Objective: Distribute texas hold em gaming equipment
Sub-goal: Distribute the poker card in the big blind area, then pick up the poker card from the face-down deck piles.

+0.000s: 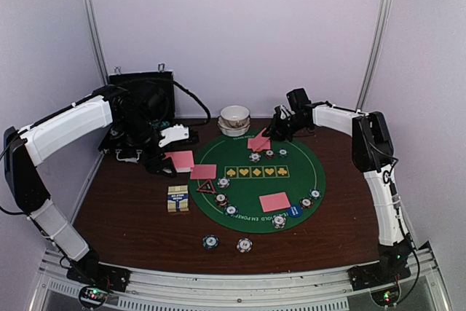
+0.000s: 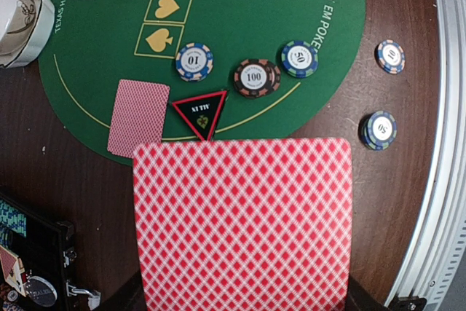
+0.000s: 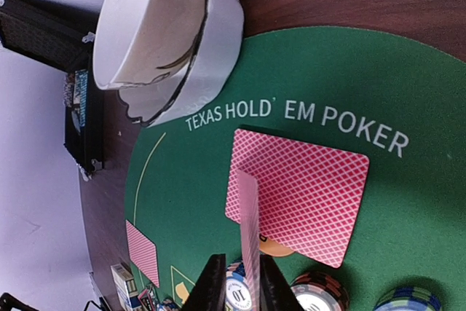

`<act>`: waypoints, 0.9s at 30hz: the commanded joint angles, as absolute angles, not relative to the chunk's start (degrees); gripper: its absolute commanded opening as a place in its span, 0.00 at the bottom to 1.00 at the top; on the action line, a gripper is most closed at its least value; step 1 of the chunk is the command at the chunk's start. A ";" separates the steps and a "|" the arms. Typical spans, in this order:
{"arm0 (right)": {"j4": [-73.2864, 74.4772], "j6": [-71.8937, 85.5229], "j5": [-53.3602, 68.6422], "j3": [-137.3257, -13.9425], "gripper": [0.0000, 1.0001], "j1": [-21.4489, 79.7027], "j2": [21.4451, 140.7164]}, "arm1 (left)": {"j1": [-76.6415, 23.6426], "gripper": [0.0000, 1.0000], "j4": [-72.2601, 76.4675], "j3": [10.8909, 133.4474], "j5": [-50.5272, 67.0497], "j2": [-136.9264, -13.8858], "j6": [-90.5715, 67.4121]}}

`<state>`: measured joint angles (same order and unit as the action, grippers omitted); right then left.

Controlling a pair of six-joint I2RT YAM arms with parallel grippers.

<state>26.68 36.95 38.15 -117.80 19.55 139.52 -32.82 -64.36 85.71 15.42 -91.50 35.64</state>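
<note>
My left gripper [image 1: 166, 162] hovers over the wood at the green mat's [image 1: 320, 172] left rim, holding a pink-backed playing card [image 2: 244, 223] that hides its fingers. Beyond that card lie the red-rimmed triangle marker [image 2: 199, 112], another card [image 2: 138, 116] and striped chips [image 2: 256, 78]. My right gripper [image 3: 242, 256] is at the mat's far edge. A card [image 3: 249, 209] stands edge-on between its jaws, leaning on the right finger [image 3: 271, 282] with a gap on the left. Under it a flat card [image 3: 298, 194] covers an orange disc [image 3: 275, 247].
Stacked white bowls [image 1: 234, 118] stand just beyond the mat. A black case [image 1: 142, 107] sits at the back left. A card box [image 1: 178, 199] lies left of the mat, and two chips [image 1: 210, 242] [image 1: 245, 245] rest on the wood near the front.
</note>
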 commanded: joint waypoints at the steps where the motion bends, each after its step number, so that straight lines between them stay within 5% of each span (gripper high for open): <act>1: 30.80 32.90 33.59 -119.58 0.19 19.38 138.57 | -32.52 0.00 -62.61 86.06 16.45 -89.96 35.77; 9: 30.56 31.12 27.52 -115.85 0.47 19.34 131.06 | -32.49 0.00 -62.58 86.04 16.29 -90.00 35.77; 17: 21.35 34.76 31.00 -105.44 0.55 21.72 119.62 | -32.52 0.00 -62.63 85.61 15.93 -89.99 35.68; 27: 3.35 45.36 40.01 -83.56 0.66 36.72 107.40 | -32.52 0.00 -62.19 86.46 15.44 -90.70 35.34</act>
